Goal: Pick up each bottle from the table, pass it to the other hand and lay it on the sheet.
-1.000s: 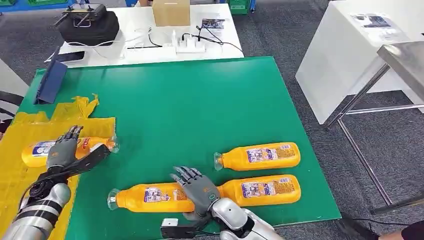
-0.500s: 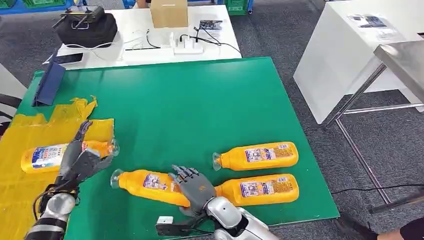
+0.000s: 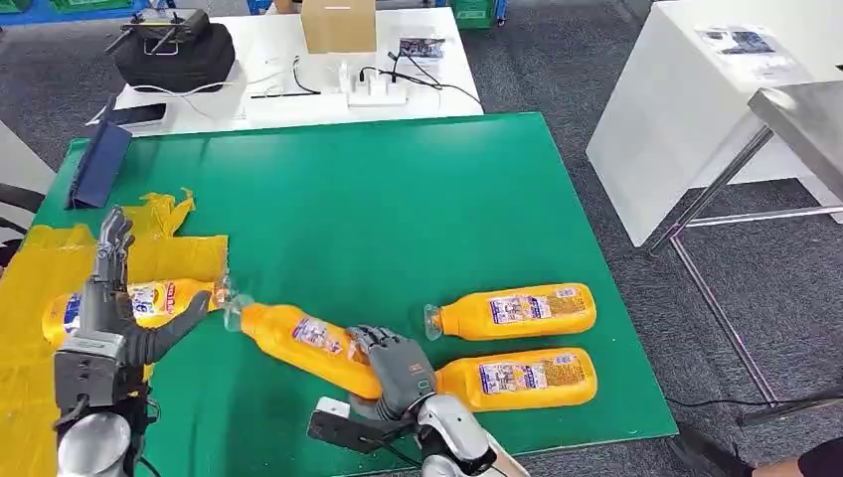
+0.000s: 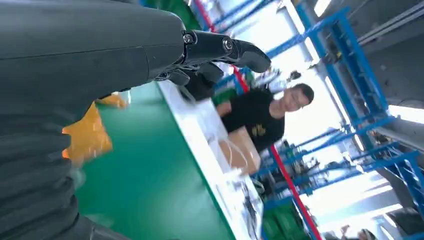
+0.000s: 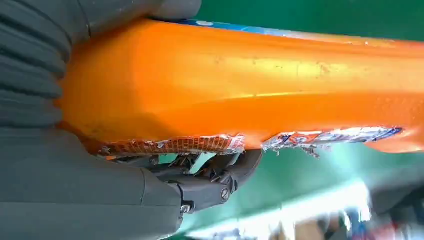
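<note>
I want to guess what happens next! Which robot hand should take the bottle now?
Right. The right hand grips the orange bottle, neck toward the raised, empty left hand by the yellow sheet.

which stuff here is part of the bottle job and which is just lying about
Job: held bottle in the right hand; left hand; bottle on the sheet; two bottles waiting; yellow sheet.

Lying about: black bag; cardboard box; power strip; blue folder.

Bottle [image 3: 303,341] now swung toward sheet [image 3: 40,260]
</note>
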`<act>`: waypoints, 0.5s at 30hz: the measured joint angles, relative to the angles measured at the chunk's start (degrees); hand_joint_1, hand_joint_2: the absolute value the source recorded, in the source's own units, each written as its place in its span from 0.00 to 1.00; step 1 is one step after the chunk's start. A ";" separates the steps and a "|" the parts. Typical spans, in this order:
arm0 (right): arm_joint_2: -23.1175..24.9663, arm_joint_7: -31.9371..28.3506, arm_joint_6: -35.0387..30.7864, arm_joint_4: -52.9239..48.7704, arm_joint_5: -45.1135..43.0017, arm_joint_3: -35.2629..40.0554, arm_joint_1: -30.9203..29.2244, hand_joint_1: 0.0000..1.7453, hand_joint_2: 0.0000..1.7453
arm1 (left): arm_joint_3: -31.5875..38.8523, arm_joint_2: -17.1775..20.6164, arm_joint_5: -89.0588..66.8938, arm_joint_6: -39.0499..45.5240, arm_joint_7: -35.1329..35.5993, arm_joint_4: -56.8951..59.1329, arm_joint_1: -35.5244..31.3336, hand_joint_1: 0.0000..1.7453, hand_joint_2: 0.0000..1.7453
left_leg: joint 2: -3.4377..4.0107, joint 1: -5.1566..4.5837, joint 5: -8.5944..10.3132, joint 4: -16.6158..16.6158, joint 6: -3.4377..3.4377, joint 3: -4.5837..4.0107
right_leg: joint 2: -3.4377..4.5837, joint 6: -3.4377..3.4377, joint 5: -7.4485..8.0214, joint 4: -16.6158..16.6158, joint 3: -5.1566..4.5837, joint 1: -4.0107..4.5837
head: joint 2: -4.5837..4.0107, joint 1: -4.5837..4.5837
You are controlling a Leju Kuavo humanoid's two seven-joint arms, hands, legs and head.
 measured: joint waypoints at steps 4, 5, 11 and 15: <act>1.29 -5.12 -6.19 -6.30 -4.38 -4.40 3.56 1.00 1.00 | 0.37 -0.76 6.48 -6.43 2.77 -2.18 1.95 0.00 1.00 | 0.00 0.00 -0.02 0.00 -0.01 0.00 | 0.00 -0.01 -0.03 -0.01 -0.04 0.00 | 0.00 0.00; 1.57 -6.58 -7.94 -7.60 -5.84 -5.35 4.40 1.00 1.00 | 0.37 -0.83 7.82 -7.78 3.45 -2.47 2.40 0.00 1.00 | 0.00 0.00 -0.03 0.00 -0.02 -0.01 | 0.00 -0.01 -0.03 -0.01 -0.04 0.00 | 0.00 0.00; 2.27 -9.31 -11.14 -10.38 -8.13 -7.32 5.83 1.00 1.00 | 0.37 -1.20 9.33 -9.66 4.35 -2.84 3.41 0.00 1.00 | 0.01 0.00 -0.04 0.00 -0.03 0.00 | 0.00 -0.01 -0.03 -0.01 -0.08 0.00 | 0.00 0.00; 2.34 -9.54 -11.40 -10.70 -8.41 -7.53 5.93 1.00 1.00 | 0.37 -1.22 9.46 -9.83 4.43 -2.90 3.51 0.00 1.00 | 0.01 0.00 -0.04 0.00 -0.04 0.00 | 0.00 -0.01 -0.03 -0.01 -0.08 0.00 | 0.00 0.00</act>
